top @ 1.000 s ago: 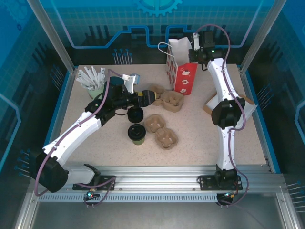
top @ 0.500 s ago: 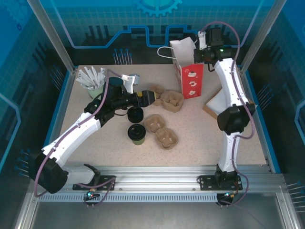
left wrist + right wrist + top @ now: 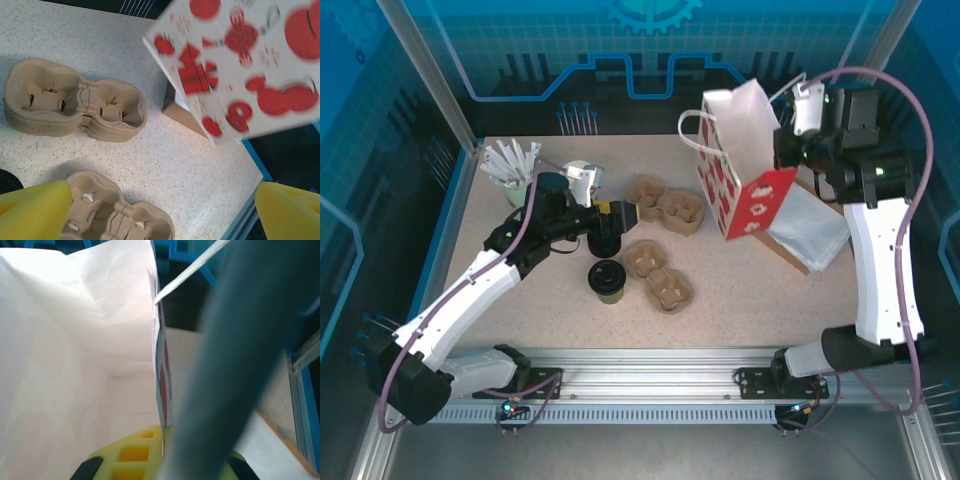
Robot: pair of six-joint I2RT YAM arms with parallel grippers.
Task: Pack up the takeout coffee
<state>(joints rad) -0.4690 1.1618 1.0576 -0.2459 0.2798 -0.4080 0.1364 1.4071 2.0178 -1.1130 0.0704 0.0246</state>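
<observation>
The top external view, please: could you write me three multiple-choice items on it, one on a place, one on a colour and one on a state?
1. Where does the takeout coffee stand?
A. on the front rail
B. on the table, just left of the pulp cup carriers
C. on top of the straws

2. What colour is its lid?
A. white
B. red
C. black

3. How is the gift bag?
A. lying flat on the table
B. held up and tilted, its rim pinched by the right fingers
C. standing upright on the table

Answers: 1 B, the cup stands on the speckled top beside the carriers; 2 C, the round lid is black; 3 B, the bag hangs askew above the table, and the right wrist view shows a finger on its rim.
</observation>
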